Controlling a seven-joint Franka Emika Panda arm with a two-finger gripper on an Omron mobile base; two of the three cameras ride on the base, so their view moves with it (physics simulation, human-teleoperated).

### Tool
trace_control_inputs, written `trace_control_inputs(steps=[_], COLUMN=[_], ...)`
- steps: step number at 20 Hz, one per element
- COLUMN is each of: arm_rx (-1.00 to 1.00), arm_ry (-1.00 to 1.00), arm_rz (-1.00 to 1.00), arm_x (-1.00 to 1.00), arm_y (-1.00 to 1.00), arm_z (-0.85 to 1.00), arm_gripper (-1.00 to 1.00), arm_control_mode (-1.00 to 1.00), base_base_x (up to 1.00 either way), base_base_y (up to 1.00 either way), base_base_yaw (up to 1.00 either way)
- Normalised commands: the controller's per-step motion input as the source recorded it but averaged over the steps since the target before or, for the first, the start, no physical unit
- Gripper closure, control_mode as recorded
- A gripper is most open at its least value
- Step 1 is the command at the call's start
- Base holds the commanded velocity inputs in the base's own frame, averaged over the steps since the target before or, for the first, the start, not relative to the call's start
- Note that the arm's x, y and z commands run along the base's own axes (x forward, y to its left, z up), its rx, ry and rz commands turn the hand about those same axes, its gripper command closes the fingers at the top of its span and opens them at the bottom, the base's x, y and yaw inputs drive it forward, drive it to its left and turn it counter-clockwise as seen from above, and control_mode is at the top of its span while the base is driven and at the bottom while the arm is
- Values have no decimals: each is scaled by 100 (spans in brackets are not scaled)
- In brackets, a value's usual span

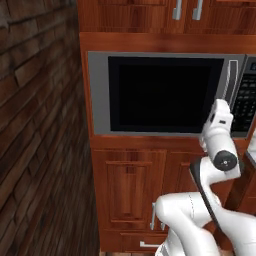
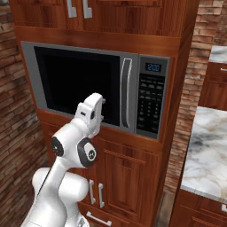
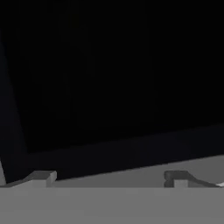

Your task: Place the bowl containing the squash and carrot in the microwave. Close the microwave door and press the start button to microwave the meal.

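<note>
While the microwave [image 2: 99, 88] sits built into a tall reddish wood cabinet [image 2: 133, 173], its door [image 1: 165, 95] lies flat against the front, closed, so the large black window hides whatever is inside. A curved silver handle [image 2: 126, 92] runs upright along the right edge of the door, and just right of it is the black keypad [image 2: 148, 103] with a small lit display [image 2: 154, 67] at its top. The white arm [image 2: 73, 148] rises from below and reaches toward the lower right part of the door. The gripper [image 3: 109, 177] is held right up at the door, near its bottom edge and a little left of the handle; in the hand view the dark glass fills the space above a strip of grey frame [image 3: 131, 175], and the two fingertips [image 3: 43, 177] stand well apart with nothing between them. Whether they touch the door cannot be told. The keypad lies to the right of the gripper, beyond the handle. A brick wall [image 1: 35, 125] stands to the left of the cabinet, and a pale marble counter [image 2: 208, 150] lies on the right, nearer than the microwave. Two cupboard handles [image 2: 79, 9] show on the doors above the microwave, and two more [image 2: 95, 193] on the doors below it.
</note>
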Motion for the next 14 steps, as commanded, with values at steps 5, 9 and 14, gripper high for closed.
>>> trace_control_inputs(steps=[5, 9, 14], arm_rx=[1, 3, 3], arm_ry=[32, 47, 43], arm_rz=[11, 7, 8], arm_x=[-69, -58, -61], arm_y=[-25, -22, -30], arm_z=[74, 93, 52], arm_gripper=[-100, -100, -100], arm_control_mode=[-100, -100, -100], base_base_x=[0, 0, 0], base_base_y=[0, 0, 0], base_base_yaw=[0, 0, 0])
